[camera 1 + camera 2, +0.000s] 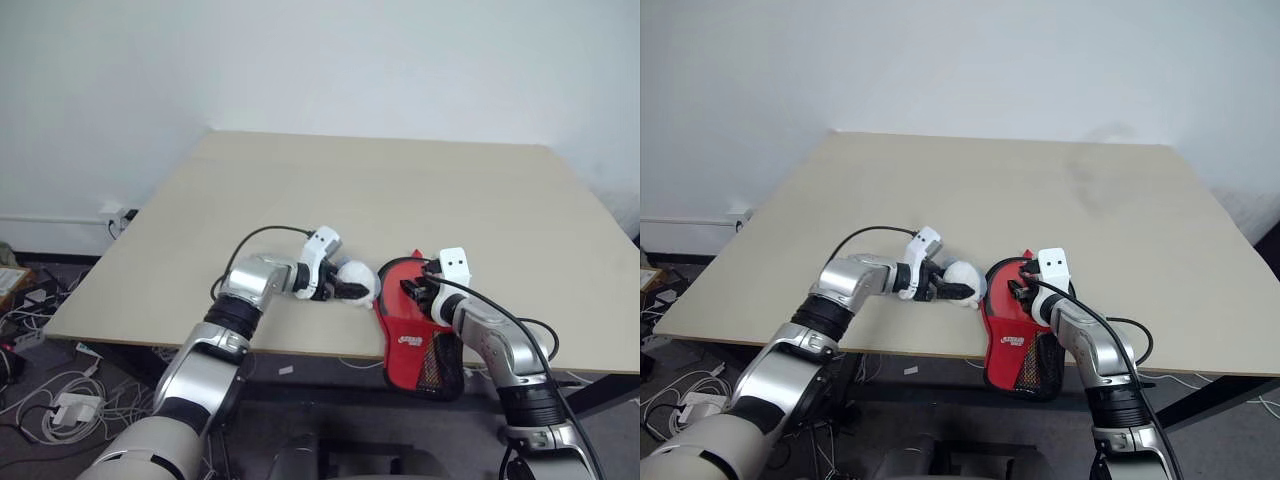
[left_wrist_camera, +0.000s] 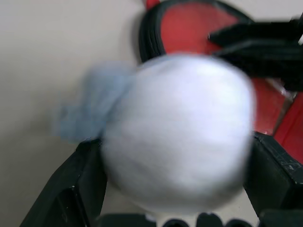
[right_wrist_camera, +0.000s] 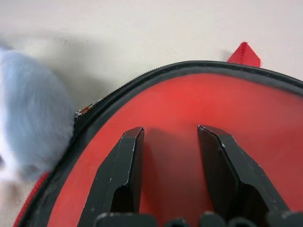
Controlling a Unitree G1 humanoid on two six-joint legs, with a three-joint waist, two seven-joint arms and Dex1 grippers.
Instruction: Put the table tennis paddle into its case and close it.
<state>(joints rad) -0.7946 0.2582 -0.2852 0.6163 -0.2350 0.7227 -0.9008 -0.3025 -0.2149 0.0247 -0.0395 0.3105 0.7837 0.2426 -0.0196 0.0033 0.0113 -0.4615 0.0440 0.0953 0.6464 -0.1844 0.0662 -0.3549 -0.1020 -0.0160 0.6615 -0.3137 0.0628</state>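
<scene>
The case (image 1: 412, 325) is a paddle-shaped pouch with a red face, a small white logo, a black rim and black mesh at its narrow end. It lies at the near edge of the table (image 1: 400, 190), and the narrow end hangs over that edge. The right gripper (image 3: 170, 161) rests on the red face with its fingers partly apart, holding nothing. The left gripper (image 2: 173, 189) holds a white and light-blue plush toy between wide fingers, just beside the case. The toy is blurred. The paddle cannot be made out. The table is beige, the wall (image 1: 320, 60) is white, and cables (image 1: 50, 390) lie on the floor.
</scene>
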